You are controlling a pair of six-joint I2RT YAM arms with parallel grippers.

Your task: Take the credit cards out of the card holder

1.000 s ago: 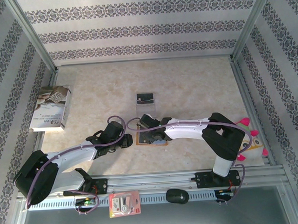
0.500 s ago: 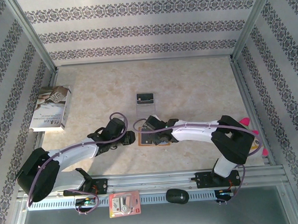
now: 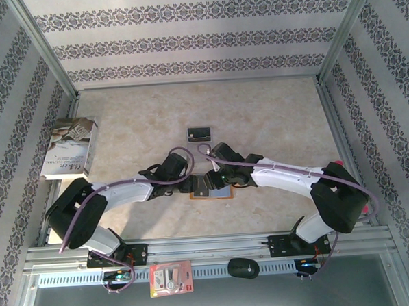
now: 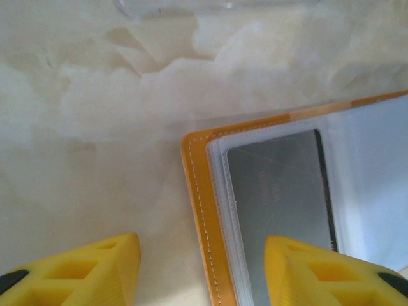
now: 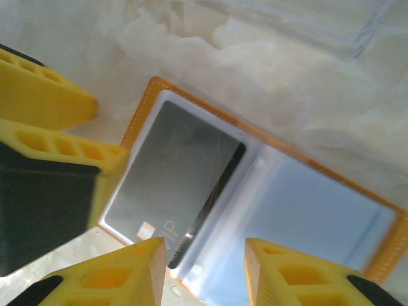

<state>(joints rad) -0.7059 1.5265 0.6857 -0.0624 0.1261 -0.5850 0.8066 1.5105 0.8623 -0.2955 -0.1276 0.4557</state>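
Left tool [image 4: 203, 261], jaws apart and empty, straddles the 9 o'clock edge of the flat orange-tan leather card holder [image 4: 194, 191], which lies open at bench [image 4: 95, 127] centre. The sleeved grey plastic credit card [image 4: 280, 204] has its long axis 12-to-6. Right tool [image 5: 204, 268], also open, hovers at 3 o'clock. Since the earlier frame, the left tool has closed in.

- A book [image 3: 70, 148] lies flat near the left edge of the marbled beige tabletop [image 3: 271, 115], close to the patterned wall [image 3: 10, 101].
- A clear plastic stand [image 3: 196, 146] sits mid-tabletop, well apart from the book.
- A red-and-white packet [image 3: 171, 277] lies on the slotted metal rail [image 3: 279, 267] at the near edge.
- A black mouse [image 3: 243, 267] rests on the rail, to the right of the packet.
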